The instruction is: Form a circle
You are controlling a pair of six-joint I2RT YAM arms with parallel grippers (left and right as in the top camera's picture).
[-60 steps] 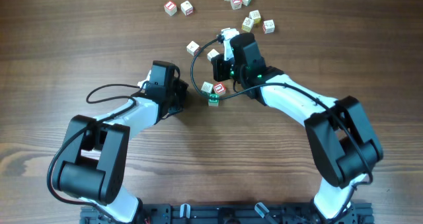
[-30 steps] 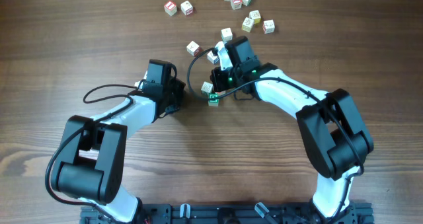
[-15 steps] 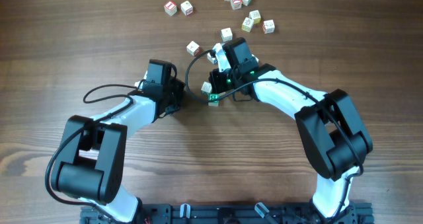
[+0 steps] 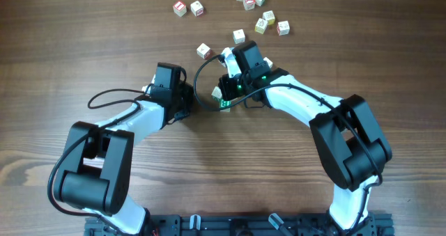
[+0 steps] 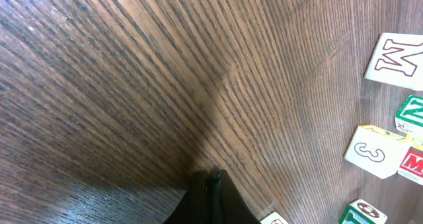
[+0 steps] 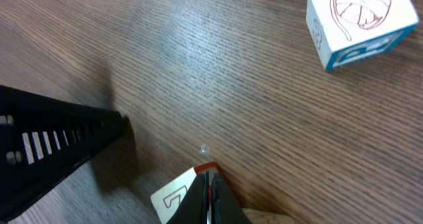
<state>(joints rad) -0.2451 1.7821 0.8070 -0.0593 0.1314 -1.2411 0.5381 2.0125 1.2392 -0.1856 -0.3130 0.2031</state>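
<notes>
Your right gripper (image 6: 208, 187) pinching fully together, gripping nothing, tips sitting against alphabet cube (image 6: 173, 199) near table (image 4: 348, 41) centre. Your left gripper (image 5: 213, 183) likewise pinching air nearby. Loose cubes (image 4: 268, 20) lying toward far edge.

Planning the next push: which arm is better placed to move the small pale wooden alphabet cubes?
Likely right: the right gripper, shut, sits beside a pale wooden letter cube; the left gripper hangs over bare wooden table.
</notes>
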